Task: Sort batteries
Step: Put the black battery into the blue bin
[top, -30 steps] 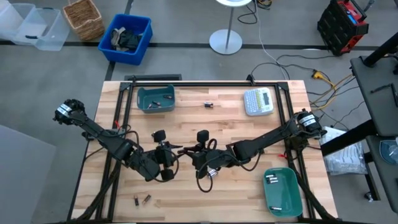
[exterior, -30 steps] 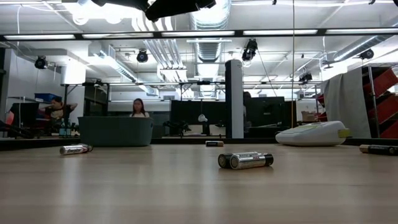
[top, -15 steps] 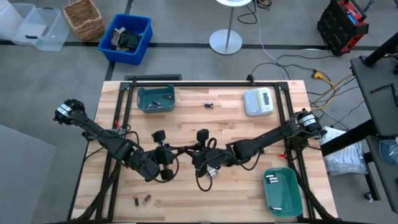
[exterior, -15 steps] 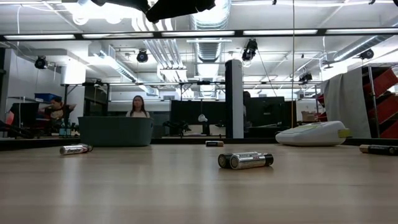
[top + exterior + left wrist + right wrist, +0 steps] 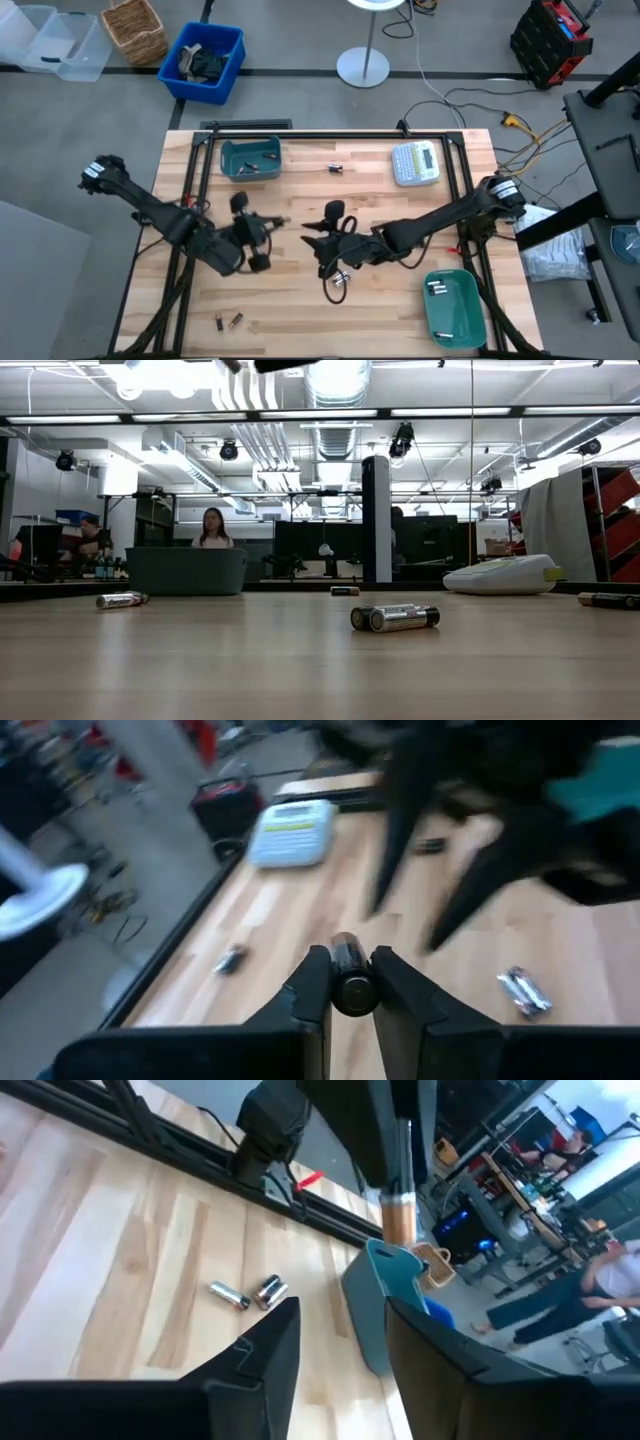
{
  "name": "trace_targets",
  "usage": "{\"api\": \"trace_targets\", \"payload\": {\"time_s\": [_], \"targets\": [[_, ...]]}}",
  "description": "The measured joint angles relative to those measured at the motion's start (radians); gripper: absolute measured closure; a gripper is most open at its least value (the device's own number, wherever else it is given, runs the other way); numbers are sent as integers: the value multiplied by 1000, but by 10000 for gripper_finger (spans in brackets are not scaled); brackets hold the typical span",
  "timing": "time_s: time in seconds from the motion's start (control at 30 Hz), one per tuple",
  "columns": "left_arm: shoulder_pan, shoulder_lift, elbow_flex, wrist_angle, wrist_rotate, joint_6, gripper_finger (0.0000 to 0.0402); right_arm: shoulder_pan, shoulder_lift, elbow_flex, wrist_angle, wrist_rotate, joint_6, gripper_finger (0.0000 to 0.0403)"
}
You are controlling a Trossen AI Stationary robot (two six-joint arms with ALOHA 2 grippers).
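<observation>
Smooth cylindrical battery (image 5: pixel 349 982), coppery end, pinched in left gripper (image 5: pixel 347 988) over pale wood-plank table (image 5: pixel 300 305). Right gripper (image 5: pixel 335 1325) parted, empty.

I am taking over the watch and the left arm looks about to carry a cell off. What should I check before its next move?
1. Left claw shut on the battery: ok.
2. Battery centred between the fingers, not hanging off one side: ok.
3. Right claw open and empty: ok.
4. The two claws apart over mid-table: ok, but close.
5. Far teal bin and near teal bin have room: ok.
6. Which bin suits this battery's type: cannot tell.
</observation>
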State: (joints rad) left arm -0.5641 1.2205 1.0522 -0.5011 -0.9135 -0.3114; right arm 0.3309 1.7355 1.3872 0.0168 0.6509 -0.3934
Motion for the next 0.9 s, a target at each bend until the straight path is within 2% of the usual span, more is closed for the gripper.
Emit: {"api": "trace_targets", "payload": {"time_s": [0.13,0.27,0.43,0.63,0.83,0.9], "targets": [[28,-60,39,-245,-23,-188,374,-17,-75,0,-113,0,37,254],[79,-117,70,-444,-24,-354,374,-55,-143,0,-305,0,107,249],[215,-171,69,-567,0,-414,374,-138,-219,-6,-511,-37,223,251],[512,-212,21,-591,173,-295,374,-268,-256,-55,-555,-184,263,265],[851,-214,-30,-510,401,-47,374,-371,-246,-87,-552,-193,276,276],[957,-213,-55,-427,523,61,374,-393,-242,-92,-553,-226,290,279]]}}
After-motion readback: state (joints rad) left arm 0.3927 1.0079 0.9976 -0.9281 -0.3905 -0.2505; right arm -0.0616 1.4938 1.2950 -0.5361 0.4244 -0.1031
